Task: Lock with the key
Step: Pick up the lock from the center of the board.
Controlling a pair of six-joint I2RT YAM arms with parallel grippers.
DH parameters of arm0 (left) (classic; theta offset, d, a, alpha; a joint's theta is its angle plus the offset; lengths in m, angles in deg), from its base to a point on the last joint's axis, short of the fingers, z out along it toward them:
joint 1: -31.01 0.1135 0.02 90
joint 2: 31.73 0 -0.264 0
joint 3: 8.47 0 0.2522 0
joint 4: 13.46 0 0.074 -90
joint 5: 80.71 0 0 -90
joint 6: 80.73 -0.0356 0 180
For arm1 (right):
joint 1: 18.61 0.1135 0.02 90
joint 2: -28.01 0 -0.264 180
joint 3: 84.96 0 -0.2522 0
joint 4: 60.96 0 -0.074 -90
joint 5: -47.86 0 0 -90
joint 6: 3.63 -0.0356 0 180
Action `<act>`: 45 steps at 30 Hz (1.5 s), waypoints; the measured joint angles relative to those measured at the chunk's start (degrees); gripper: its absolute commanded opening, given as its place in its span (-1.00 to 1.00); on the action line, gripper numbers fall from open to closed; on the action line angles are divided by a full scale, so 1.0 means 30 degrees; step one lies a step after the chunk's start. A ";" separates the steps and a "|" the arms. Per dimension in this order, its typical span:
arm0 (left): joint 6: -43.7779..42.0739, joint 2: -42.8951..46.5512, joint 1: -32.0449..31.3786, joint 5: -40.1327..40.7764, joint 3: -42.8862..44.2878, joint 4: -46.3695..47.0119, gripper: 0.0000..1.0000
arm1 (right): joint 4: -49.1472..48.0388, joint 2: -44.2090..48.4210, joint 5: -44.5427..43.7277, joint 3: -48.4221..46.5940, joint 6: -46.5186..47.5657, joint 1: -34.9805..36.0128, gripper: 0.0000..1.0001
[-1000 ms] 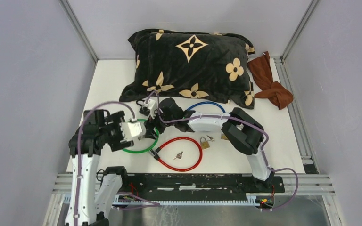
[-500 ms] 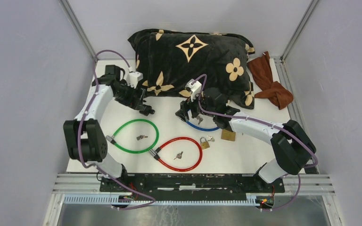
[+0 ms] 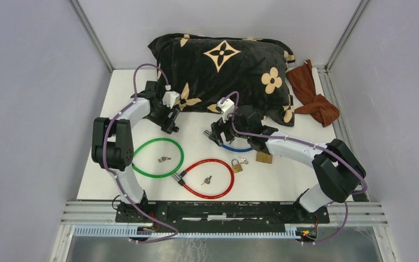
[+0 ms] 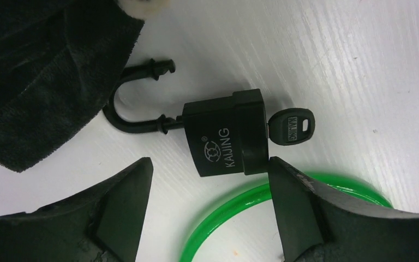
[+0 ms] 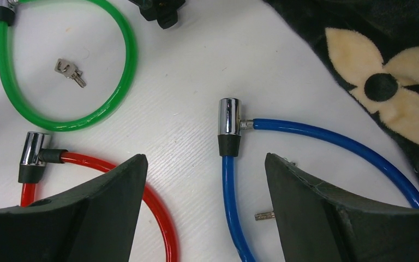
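My left gripper (image 4: 208, 165): fingers spread, holding nothing, above the black padlock (image 4: 225, 141).
Black padlock: lying just beside the pillow (image 4: 33, 71), shackle swung open, key (image 4: 292, 125) in it.
My right gripper (image 5: 205, 160): spread, empty, over the blue cable lock (image 5: 229, 126).

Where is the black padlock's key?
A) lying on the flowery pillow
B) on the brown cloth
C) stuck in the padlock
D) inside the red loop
C: in the left wrist view, the black-headed key sticks straight out of the end of the black padlock, which lies on the white table.
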 measured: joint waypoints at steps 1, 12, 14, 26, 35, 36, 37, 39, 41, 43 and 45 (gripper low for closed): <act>0.0066 -0.0189 0.0044 0.0022 -0.0044 0.0029 0.60 | 0.0058 0.0000 -0.0080 0.0000 0.0066 -0.0015 0.69; 0.0597 -0.0335 -0.0109 0.0007 -0.1399 0.1246 0.65 | 0.0678 0.0000 -0.0328 0.0000 0.0539 -0.0211 0.69; 0.0714 -0.0335 -0.0153 0.0000 -0.1683 0.1260 0.65 | 0.0685 0.0000 -0.0321 0.0000 0.0568 -0.0248 0.69; 0.2594 -0.0270 -0.0306 0.0131 -0.2244 0.3228 0.26 | 0.0845 0.0007 -0.0328 0.0000 0.0648 -0.0277 0.69; 0.3388 0.0022 -0.0306 -0.0430 -0.2630 0.4065 -0.96 | 0.0969 0.0627 -0.0357 0.0015 0.0889 -0.0386 0.69; 0.3388 0.0321 -0.0299 -0.0627 -0.2914 0.4051 -0.96 | 0.0969 0.0736 -0.0364 0.0036 0.0911 -0.0386 0.69; 0.3388 0.0714 -0.0306 -0.0780 -0.3220 0.3949 -0.96 | 0.0962 0.0852 -0.0372 0.0073 0.0911 -0.0386 0.69; 0.3373 0.1792 -0.0328 -0.1151 -0.3818 0.3650 -0.96 | 0.0962 0.1158 -0.0423 0.0153 0.0823 -0.0386 0.69; 0.3220 0.3475 -0.0415 -0.1231 -0.4415 0.3271 -0.96 | 0.0845 0.1523 -0.0153 0.0197 0.0401 -0.0452 0.68; 0.2747 0.5676 -0.0525 -0.1195 -0.4874 0.2732 -0.96 | 0.0393 0.1923 0.0321 0.0299 -0.0270 -0.0590 0.65; 0.2135 0.7868 -0.0605 -0.1137 -0.4911 0.1894 -0.96 | -0.0197 0.2426 0.0765 0.0364 -0.1209 -0.0736 0.60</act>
